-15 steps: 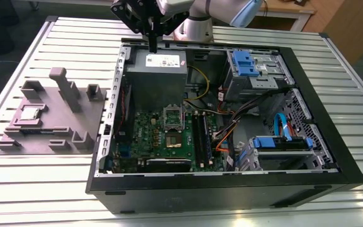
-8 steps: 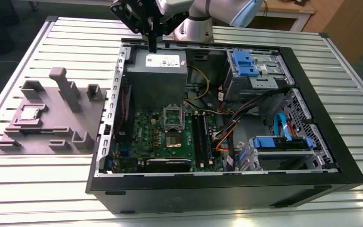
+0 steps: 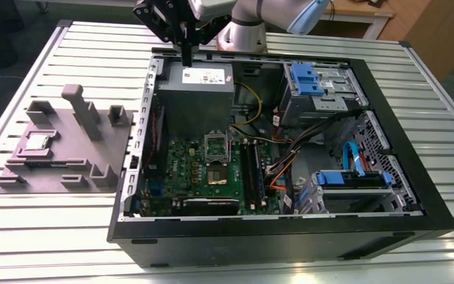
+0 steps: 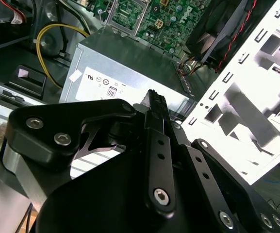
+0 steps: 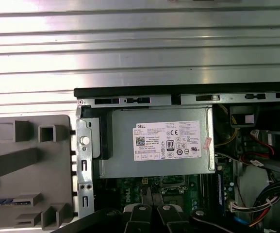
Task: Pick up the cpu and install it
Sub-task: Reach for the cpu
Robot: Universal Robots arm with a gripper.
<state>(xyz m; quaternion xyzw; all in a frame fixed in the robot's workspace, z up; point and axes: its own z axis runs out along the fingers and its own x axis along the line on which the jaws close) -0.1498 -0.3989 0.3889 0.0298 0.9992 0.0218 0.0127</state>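
Cpu (image 3: 38, 141), a silvery square chip, lies flat on the grey holder (image 3: 109, 148), well apart from the tool (image 3: 187, 62) and off toward the exterior view's left. Beneath everything runs the slatted metal surface (image 3: 69, 236), and on it lies the open black computer case (image 3: 290, 245), directly below the tool. The holder sits just beside the case. Inside, the grey metal box (image 3: 195, 103) with its white label is nearest the tool, which hangs over the labelled end with fingers pressed together, gripping nothing. Beyond the box lies the green board (image 3: 184, 165) with its metal-framed socket (image 3: 217, 145).
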